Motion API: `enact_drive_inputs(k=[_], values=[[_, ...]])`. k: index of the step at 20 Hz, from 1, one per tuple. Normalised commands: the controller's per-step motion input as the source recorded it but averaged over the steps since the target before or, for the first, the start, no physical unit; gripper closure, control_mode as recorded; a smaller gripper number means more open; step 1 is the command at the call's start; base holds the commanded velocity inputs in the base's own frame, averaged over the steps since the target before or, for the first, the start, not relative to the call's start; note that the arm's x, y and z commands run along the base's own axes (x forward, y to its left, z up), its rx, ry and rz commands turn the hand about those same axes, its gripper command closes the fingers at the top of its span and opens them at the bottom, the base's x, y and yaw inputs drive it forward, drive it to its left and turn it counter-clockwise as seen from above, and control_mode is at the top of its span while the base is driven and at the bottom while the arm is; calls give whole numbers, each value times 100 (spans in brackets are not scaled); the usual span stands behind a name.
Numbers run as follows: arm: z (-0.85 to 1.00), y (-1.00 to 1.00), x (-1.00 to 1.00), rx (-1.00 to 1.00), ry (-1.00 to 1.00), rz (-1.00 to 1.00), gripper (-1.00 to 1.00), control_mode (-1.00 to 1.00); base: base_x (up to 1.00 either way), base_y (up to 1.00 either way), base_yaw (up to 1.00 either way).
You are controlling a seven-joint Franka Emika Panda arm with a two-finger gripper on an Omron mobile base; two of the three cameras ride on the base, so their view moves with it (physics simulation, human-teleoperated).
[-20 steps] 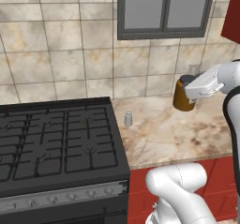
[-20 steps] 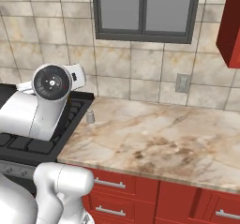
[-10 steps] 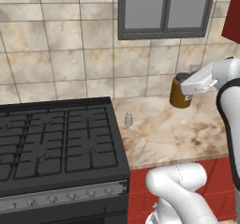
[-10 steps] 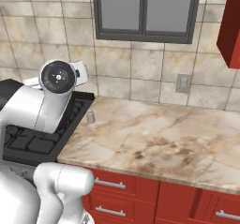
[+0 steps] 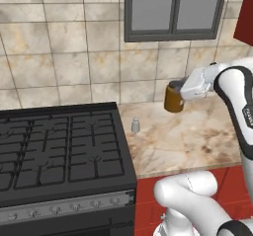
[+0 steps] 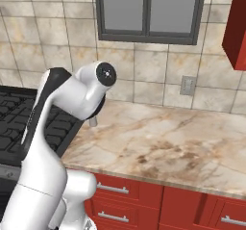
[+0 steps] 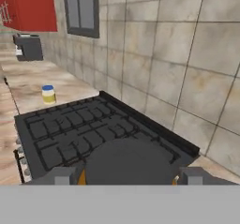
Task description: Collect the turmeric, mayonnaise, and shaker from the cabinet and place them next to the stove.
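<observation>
Carried slightly leftward and lower since the earlier frame, the turmeric (image 5: 173, 100) is clamped between the gripper (image 5: 184, 93) fingers, jaws spread about the jar's width, above the marble counter (image 5: 197, 136). Its dark lid is seen close up in the hand view. The shaker (image 5: 135, 125) stands beside the stove (image 5: 59, 151). The mayonnaise (image 7: 48, 94) sits on the counter beyond the stove.

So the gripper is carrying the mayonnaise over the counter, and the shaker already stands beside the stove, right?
Not quite: the gripper is carrying the turmeric, the amber-brown jar, as the left base view shows. The mayonnaise stands on the counter beyond the stove in the hand view. The shaker does stand beside the stove.
</observation>
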Motion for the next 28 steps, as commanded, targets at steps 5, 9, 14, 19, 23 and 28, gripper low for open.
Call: enact_drive_inputs(k=[5,9,14,19,23,28], values=[[-54,-1,83,0,1,31,100,-100,0,0,0],[-56,0,53,0,0,24,100,-100,0,0,0],[-57,9,28,-4,0,11,100,-100,0,0,0],[-61,13,13,-7,0,9,100,-100,0,0,0],[-56,28,-6,-8,2,6,100,-100,0,0,0],[-57,23,-8,0,0,4,100,-100,0,0,0]])
